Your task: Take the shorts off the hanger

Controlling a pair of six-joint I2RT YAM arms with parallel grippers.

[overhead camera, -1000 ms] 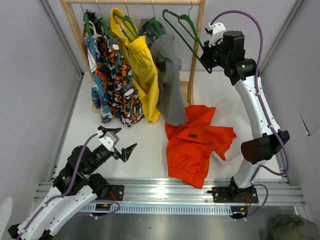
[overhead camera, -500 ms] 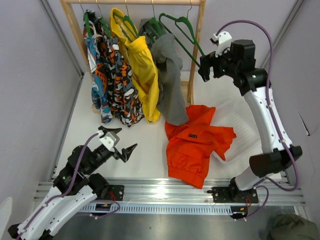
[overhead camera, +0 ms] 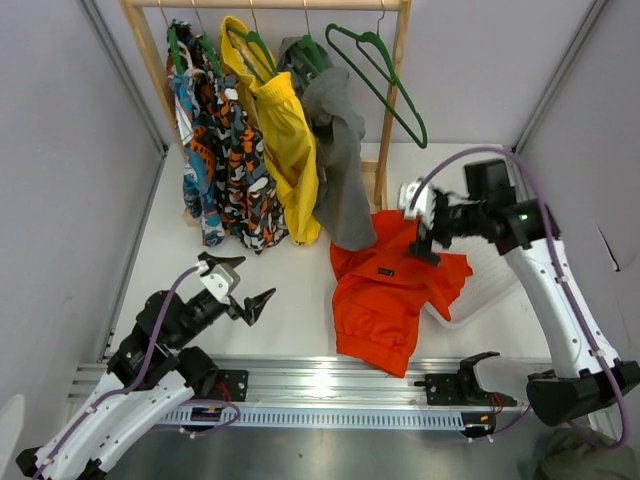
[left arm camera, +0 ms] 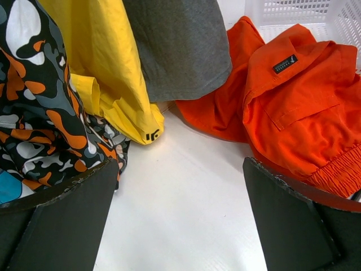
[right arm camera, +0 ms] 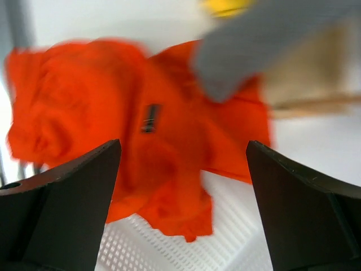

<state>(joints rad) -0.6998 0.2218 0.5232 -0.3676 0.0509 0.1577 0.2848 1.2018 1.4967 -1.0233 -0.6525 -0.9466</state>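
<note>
Both sets of jaws stand spread wide, gripping nothing. The shorts (overhead camera: 385,295) lie crumpled on the worktop (overhead camera: 290,330), their right part on a white basket (overhead camera: 490,290), below the right jaws and well apart from the left jaws. The hanger (overhead camera: 375,38) hangs bare on the rail (overhead camera: 270,4).

Top external: high, rear, looked down over entire desk (overhead camera: 290,290). Left wrist: low, close, faced hanging garments (left arm camera: 175,51). Right wrist: blurred, looked downward. Shared by all: shorts (overhead camera: 385,300).
</note>
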